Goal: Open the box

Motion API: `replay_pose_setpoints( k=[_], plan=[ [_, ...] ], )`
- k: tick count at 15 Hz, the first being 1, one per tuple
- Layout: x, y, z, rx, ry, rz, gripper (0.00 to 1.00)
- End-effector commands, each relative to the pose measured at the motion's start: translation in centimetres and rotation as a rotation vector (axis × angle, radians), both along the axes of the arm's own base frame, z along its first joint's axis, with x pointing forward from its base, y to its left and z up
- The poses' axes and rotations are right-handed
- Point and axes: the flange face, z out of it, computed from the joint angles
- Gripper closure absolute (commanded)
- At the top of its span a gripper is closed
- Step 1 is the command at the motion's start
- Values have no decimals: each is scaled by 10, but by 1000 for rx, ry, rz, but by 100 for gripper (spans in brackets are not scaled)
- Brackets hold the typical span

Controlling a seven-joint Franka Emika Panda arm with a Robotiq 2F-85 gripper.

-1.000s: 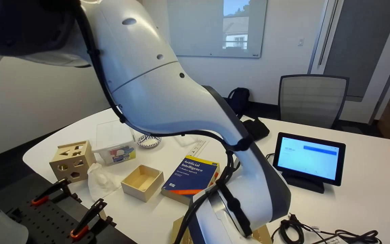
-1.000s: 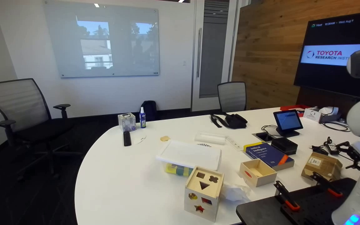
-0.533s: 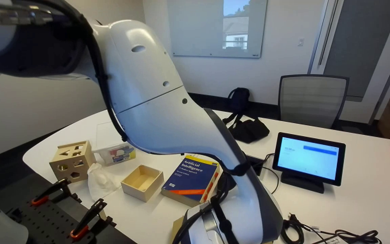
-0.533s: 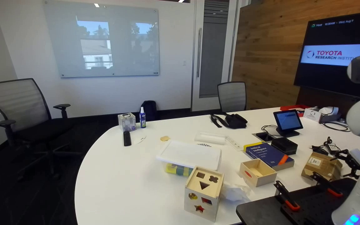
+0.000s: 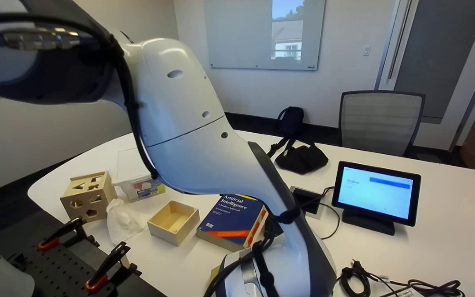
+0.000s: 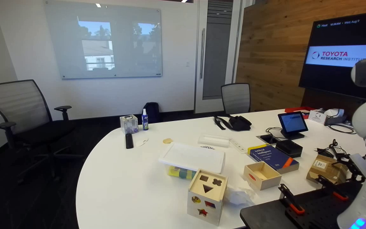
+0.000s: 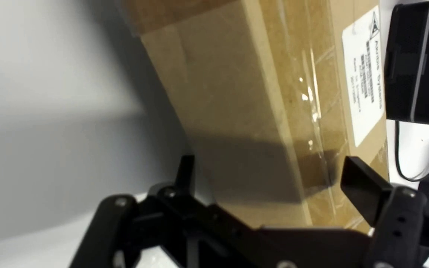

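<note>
the gripper (image 7: 273, 178) has its jaws well apart, with the taped cardboard shipping box (image 7: 266, 106) showing between and beyond them, contact unclear. that spread probably suits prying at the box's top, which clear packing tape (image 7: 314, 100) seems to hold shut.

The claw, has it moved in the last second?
Yes, down: the claw is lower relative to the unmoved cardboard box in an exterior view.

A glossy board (image 6: 119, 41) is mounted on the pale far wall (image 6: 179, 41); the right wall (image 6: 272, 54) is panelled in wood. Mesh chairs (image 6: 14, 106) are placed left of and beyond the rounded white counter (image 6: 132, 178).
</note>
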Motion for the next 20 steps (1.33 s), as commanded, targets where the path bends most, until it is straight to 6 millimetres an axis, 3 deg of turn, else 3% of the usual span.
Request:
replay_pose_setpoints(
  k=[1,5,6,8,10,11,16,20],
  plan=[
    [1,9,-6,19,-17,-35,0],
    [-1,9,-7,17,-34,-61,3],
    [-2,9,-6,17,-40,-67,26],
    [-2,9,-6,15,-47,-76,32],
    [-1,9,-5,17,-63,-83,45],
    [0,9,-4,21,-72,-86,46],
    [0,6,12,-3,-119,-85,70],
    [2,11,31,-42,-134,-68,98]
  ],
)
